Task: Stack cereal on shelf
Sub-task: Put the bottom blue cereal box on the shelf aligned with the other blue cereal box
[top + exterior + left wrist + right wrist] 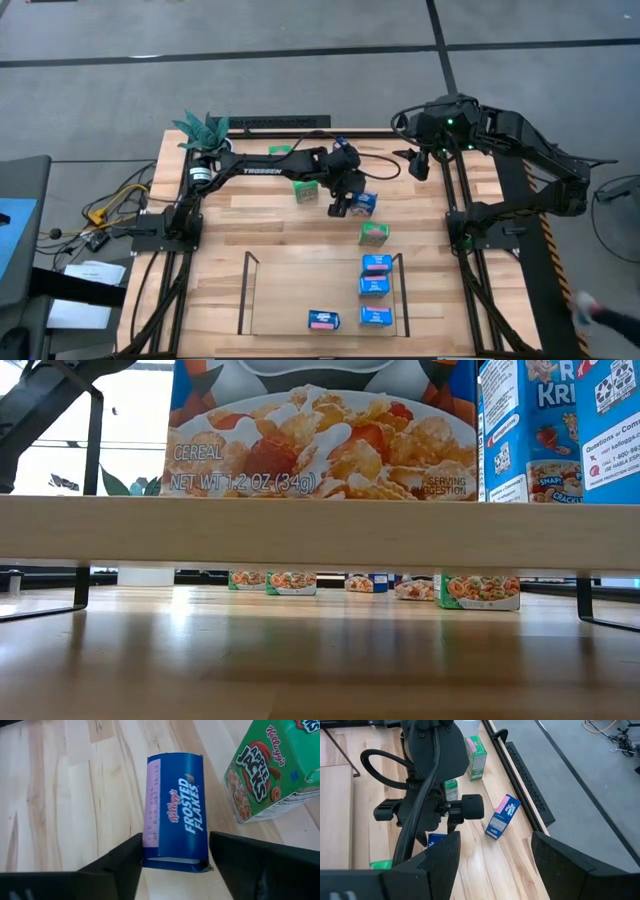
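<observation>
Left gripper (175, 862) closes its fingers against a blue Frosted Flakes box (176, 810) standing on the table (270, 225), a green Apple Jacks box (272, 765) just beside it; beyond, four blue boxes occupy the shelf (248, 300). Right gripper (495, 855) waits open at the table's far edge.

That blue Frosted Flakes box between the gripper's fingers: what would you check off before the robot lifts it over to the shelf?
1. Box between the fingers: ok. The left gripper has a finger on each side of the blue Frosted Flakes box.
2. Firm squeeze: cannot tell. The fingers sit right at the box's edges, but a tight hold is not evident.
3. Neighbour clear: ok. The green Apple Jacks box lies beside it, apart.
4. Room on the shelf: ok. Four blue boxes sit toward one end; bare wood remains.
5. Right gripper out of the way: ok. It is open, empty, back near the table's far edge.
</observation>
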